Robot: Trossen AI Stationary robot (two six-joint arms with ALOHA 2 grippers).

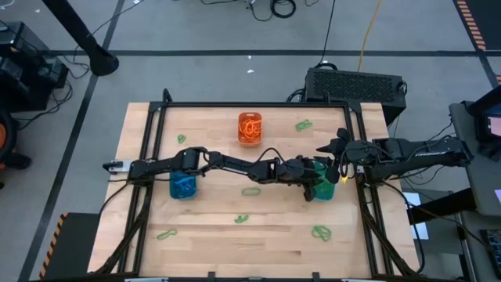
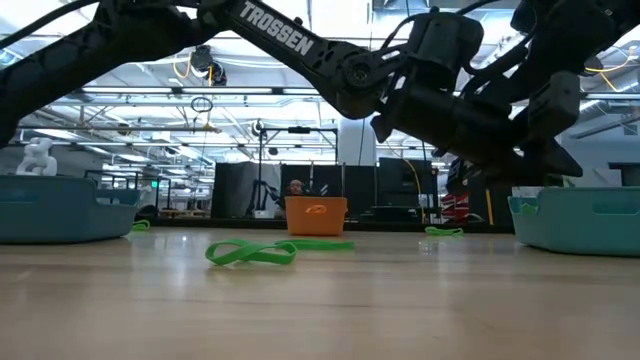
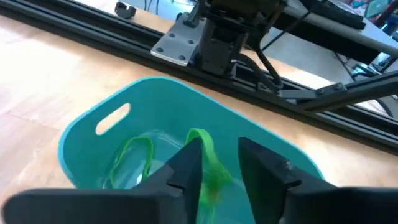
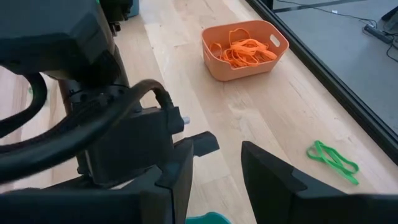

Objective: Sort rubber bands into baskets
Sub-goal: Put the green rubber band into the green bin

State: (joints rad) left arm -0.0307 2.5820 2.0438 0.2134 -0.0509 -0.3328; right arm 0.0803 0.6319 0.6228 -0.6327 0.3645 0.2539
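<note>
high view: straight down over the whole table [image 1: 203,235].
low view: at tabletop height, level across it toward the room.
left wrist view: close, down into the teal basket [image 3: 155,99].
right wrist view: along the table toward the orange basket [image 4: 244,48].
shared: orange basket in high, low, right wrist.

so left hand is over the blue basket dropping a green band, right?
Not the blue one. The left hand is over the teal-green basket, fingers apart, a green rubber band hanging between them. The left wrist view shows it; the blue basket sits under that arm's base end.
</note>
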